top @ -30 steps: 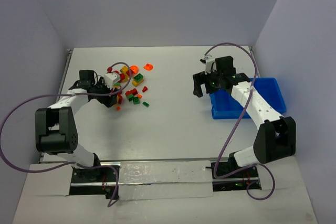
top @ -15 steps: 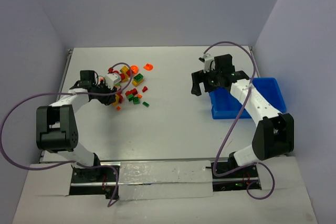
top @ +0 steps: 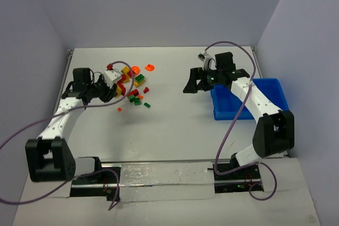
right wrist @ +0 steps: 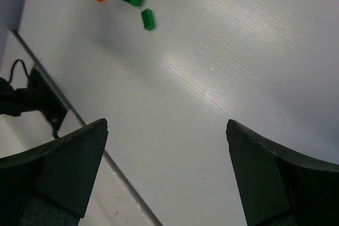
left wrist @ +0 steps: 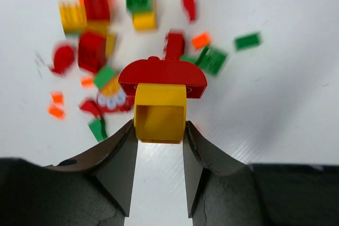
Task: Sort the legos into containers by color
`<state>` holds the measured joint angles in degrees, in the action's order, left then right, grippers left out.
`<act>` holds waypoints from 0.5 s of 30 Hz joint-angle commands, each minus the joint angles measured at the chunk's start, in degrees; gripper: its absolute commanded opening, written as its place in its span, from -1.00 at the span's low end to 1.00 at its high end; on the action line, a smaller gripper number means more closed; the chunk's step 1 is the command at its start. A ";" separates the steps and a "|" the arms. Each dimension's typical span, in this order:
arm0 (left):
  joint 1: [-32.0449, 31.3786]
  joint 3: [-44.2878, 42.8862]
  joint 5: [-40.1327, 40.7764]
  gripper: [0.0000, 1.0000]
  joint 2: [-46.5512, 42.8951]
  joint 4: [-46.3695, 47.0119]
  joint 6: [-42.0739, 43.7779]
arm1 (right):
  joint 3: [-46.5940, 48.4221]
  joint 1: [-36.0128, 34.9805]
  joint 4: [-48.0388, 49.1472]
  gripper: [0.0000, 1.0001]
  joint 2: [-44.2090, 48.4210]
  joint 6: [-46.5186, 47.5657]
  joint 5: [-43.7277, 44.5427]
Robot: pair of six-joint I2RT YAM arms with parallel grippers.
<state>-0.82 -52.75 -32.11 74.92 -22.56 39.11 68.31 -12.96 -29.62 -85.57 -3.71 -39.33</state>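
while the legos [top: 132, 86] lie loose on the table [top: 169, 130] in a scatter at about 10 o'clock from its centre in the top view, one yellow brick [left wrist: 160, 112] is clamped between the fingers [left wrist: 119, 165] of the left gripper [left wrist: 159, 130], hollow side toward the wrist camera. a red piece [left wrist: 162, 78] with a curved top sits against the far side of that brick; whether the two are joined cannot be told. beyond them the wrist view shows red, green, yellow and orange pieces, blurred. in the top view the left gripper [top: 114, 89] is at the 9 o'clock edge of the scatter. two round orange pieces [top: 150, 68] lie at its 12 o'clock edge, and one small orange piece [top: 119, 109] lies apart at 6 o'clock. the blue bin [top: 276, 92] stands at 3 o'clock on the table, well apart from the scatter; its compartments cannot be made out and no brick is visible in it. the right gripper [top: 193, 86] is at the bin's 9 o'clock side, over bare table, its fingers [right wrist: 74, 162] spread wide with nothing between them. its wrist view shows a few green bricks [right wrist: 148, 19] at 11 o'clock.
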 commanded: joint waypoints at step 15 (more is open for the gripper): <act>-19.35 -8.42 -12.62 -1.00 -11.04 -3.19 -17.86 | 4.29 -12.64 22.61 1.00 -9.14 -25.68 -25.38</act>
<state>-18.42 -57.28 -41.52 63.99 -26.06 25.90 70.63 -24.33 -12.54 -92.72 -24.40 -59.91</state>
